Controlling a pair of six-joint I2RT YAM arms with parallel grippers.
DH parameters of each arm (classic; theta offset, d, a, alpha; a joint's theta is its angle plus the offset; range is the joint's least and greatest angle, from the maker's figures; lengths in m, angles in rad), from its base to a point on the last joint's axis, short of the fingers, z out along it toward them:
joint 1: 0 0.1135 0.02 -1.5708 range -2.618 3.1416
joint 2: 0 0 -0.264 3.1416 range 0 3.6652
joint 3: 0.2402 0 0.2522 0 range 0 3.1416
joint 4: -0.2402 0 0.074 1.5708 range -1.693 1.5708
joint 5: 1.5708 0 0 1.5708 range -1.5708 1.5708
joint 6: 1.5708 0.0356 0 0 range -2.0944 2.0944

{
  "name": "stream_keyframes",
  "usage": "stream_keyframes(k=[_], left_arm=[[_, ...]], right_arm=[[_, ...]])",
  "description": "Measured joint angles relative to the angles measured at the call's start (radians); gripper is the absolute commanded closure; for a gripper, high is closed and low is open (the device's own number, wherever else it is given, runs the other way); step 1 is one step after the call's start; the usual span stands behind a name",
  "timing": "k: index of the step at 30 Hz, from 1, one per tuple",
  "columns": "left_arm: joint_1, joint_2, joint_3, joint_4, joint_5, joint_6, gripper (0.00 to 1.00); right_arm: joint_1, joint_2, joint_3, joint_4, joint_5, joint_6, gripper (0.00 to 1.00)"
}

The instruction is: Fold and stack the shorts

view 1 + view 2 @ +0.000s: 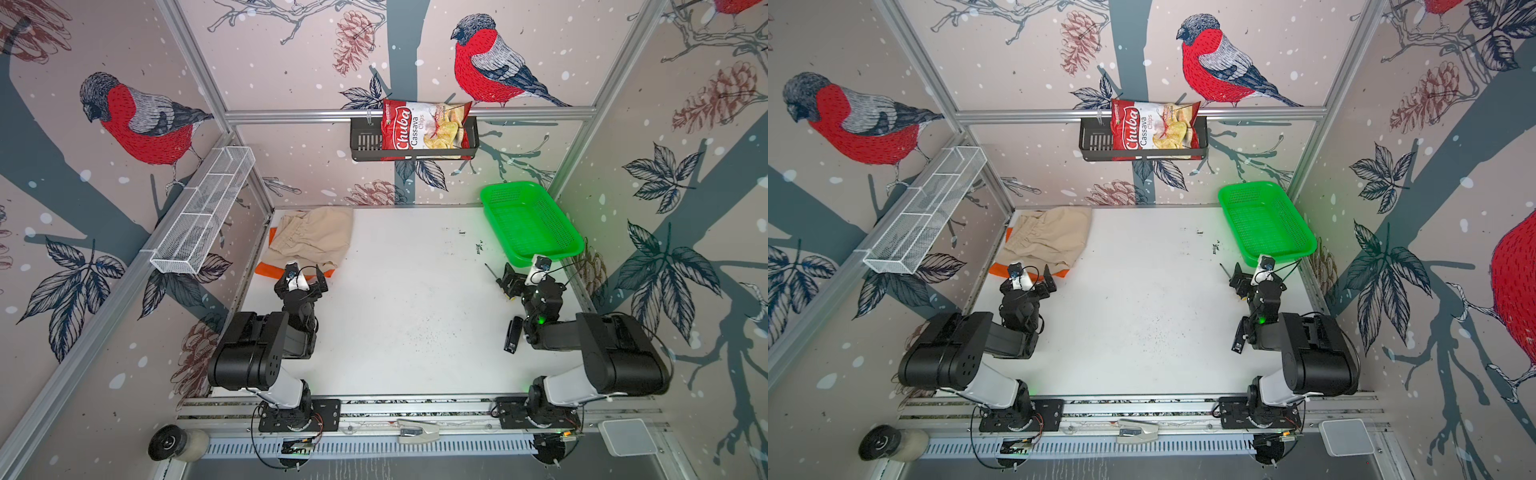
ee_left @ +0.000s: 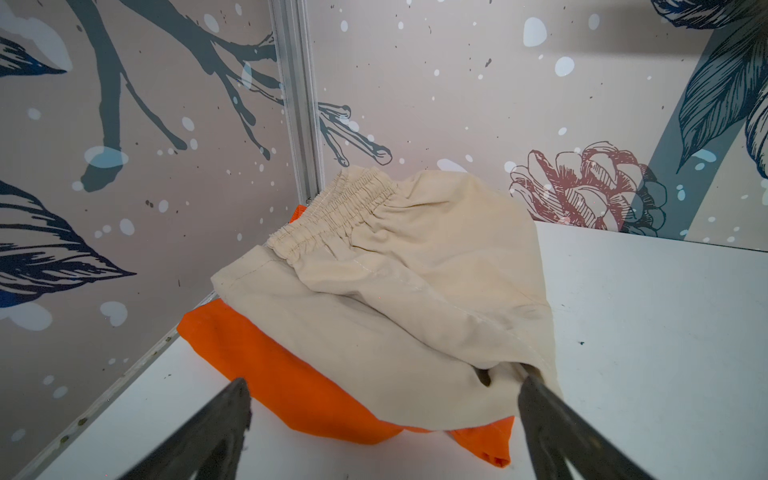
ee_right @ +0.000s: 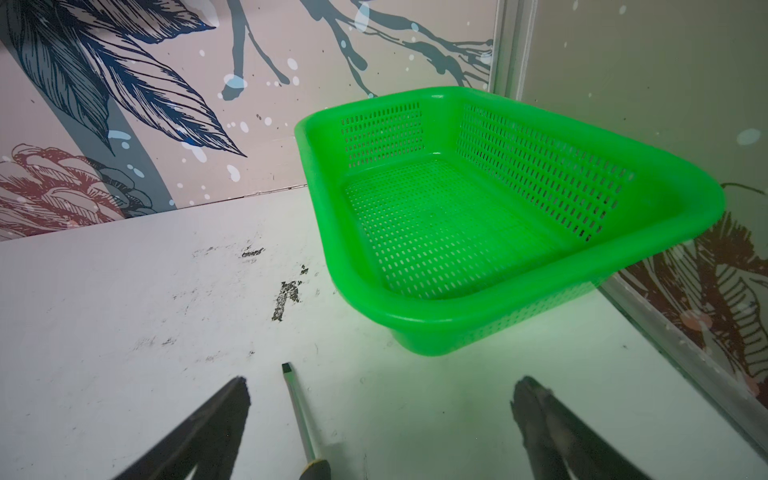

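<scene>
Hovering near the far left corner of the white table [image 1: 395, 324], my left gripper [image 1: 304, 275] is spread wide open and grips nothing. In the left wrist view its two dark fingers [image 2: 224, 424] stand far apart. One finger tip sits right at the near edge of the beige shorts [image 2: 415, 291]; I cannot tell if it really touches the cloth. The beige shorts look folded and lie on top of the orange shorts [image 2: 266, 365], tucked into the corner by the wall. The bunched waist of the beige pair is on the wall side. The orange pair sticks out from under it along the near edge. My right gripper [image 3: 382, 386] is wide open too, with nothing in it. It is low over the table on the right side, just in front of the green basket [image 3: 415, 311]. A thin screwdriver [image 3: 297, 401] lies on the table below its fingers, and they do not pinch it. The basket sits in the far right corner, well apart from the shorts. A bag of chips [image 1: 424, 129] stands in a black shelf [image 1: 363, 141] on the back wall.
</scene>
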Motion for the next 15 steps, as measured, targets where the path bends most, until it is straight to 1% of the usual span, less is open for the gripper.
stream_keyframes(k=[15], left_arm=[[0.000,0.003,0.010,-0.011,0.001,0.000,0.01]], right_arm=[[0.000,0.001,0.003,0.000,0.000,0.000,0.00]])
